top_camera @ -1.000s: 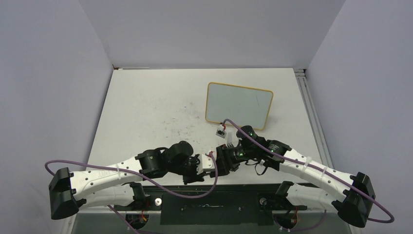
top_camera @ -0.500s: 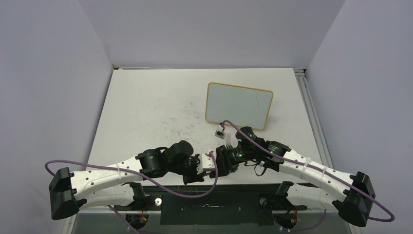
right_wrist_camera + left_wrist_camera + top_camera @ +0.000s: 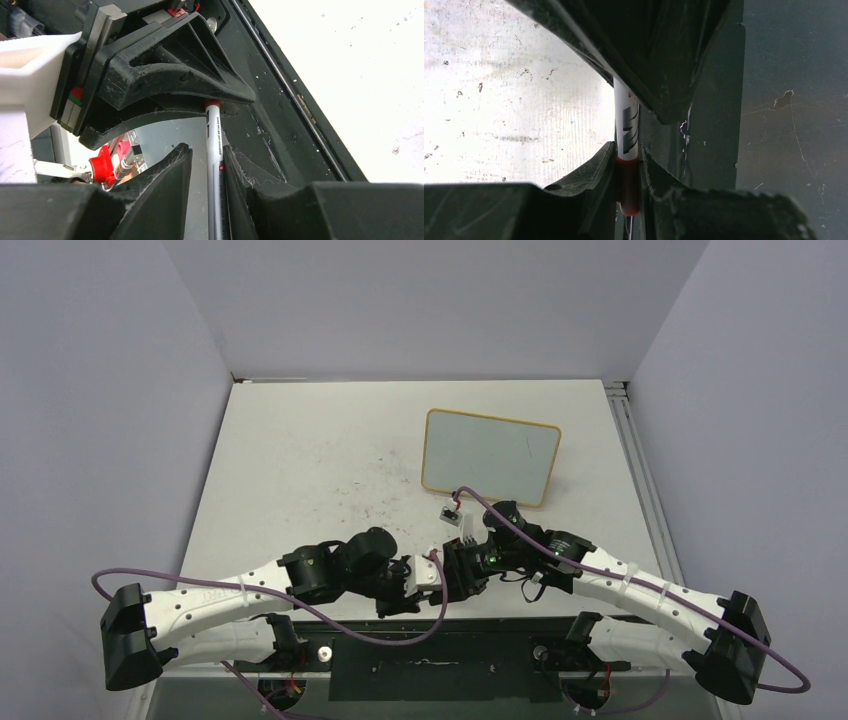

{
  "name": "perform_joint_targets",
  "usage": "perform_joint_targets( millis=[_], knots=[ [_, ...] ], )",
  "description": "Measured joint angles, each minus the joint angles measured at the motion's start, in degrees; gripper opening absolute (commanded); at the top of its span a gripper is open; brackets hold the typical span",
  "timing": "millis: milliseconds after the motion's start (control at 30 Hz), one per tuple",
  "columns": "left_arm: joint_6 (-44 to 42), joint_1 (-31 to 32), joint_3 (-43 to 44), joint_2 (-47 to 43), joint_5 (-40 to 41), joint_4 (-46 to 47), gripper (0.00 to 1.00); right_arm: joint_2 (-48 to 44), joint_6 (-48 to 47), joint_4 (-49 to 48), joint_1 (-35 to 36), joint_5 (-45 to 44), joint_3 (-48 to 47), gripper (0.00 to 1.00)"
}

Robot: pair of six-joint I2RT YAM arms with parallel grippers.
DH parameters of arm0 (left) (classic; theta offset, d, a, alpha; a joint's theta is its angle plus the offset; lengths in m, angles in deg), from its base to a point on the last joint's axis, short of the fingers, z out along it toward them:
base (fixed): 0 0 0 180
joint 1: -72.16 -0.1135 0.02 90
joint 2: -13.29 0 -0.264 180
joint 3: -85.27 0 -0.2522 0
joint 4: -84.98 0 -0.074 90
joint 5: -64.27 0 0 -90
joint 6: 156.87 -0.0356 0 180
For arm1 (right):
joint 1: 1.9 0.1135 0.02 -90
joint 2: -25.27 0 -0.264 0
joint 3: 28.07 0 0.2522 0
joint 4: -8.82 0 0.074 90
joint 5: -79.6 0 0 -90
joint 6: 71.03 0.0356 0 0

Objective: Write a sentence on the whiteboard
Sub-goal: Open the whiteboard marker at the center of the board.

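Holding marker [image 3: 626, 125] by its red end, clamped narrow: left end effector [image 3: 628, 172] | right end effector [image 3: 207, 162]: narrow around the marker's white barrel, cannot tell whether it grips | both meet at the middle of the desk's [image 3: 300, 460] near edge | whiteboard [image 3: 490, 455]: toward the far right corner, apart from both

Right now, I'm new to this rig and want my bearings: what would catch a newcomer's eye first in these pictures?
The two grippers meet nose to nose at the near edge of the table, sharing one marker. The left gripper clamps its red end, and the right gripper straddles the white barrel. Beyond them, toward the far right, sits a yellow-framed whiteboard with no sentence on it.
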Motion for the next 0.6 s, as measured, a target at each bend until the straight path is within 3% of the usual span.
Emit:
perform_joint_targets(
  millis=[267, 400, 600],
  knots=[
    [0.02, -0.02, 0.0, 0.0, -0.42, -0.22, 0.0, 0.0, 0.22, -0.55, 0.07, -0.81, 0.59, 0.18],
    [0.0, -0.02, 0.0, 0.04, -0.5, -0.61, 0.0, 0.0, 0.57, -1.46, 0.28, -0.96, 1.22, 0.06],
    [0.0, -0.02, 0.0, 0.11, -0.61, -1.11, 0.0, -0.26, 1.53, -3.48, 0.37, -0.96, 2.34, 0.05]
  ],
)
